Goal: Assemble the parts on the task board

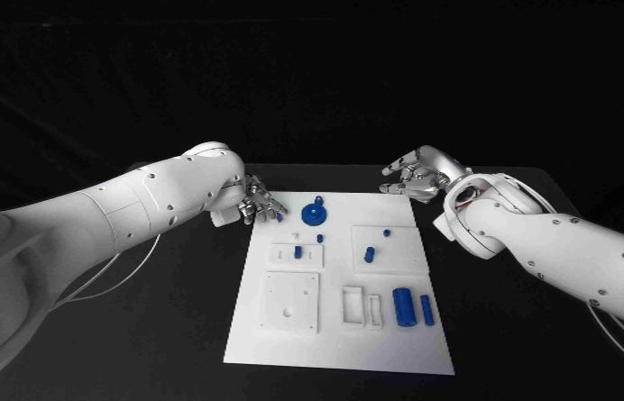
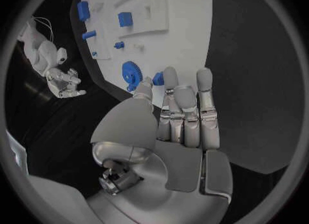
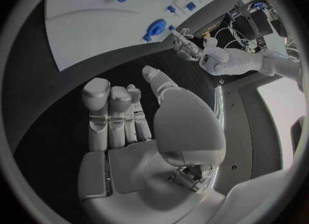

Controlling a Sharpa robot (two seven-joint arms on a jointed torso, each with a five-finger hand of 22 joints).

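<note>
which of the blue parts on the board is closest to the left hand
The small blue part at the board's far left corner, right at the left hand's fingertips. The blue gear sits just to the right of it; the other blue pieces lie nearer the robot.

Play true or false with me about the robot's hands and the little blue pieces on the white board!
1. The left hand holds the round blue gear. False: it holds nothing; the gear lies on the white task board.
2. The right hand is empty, fingers apart. True.
3. Two blue cylinders lie side by side near the board's right edge. True.
4. The right hand rests on the board. False: it is beyond the board's far right corner.
5. The gear lies at the board's far end. True.
</note>
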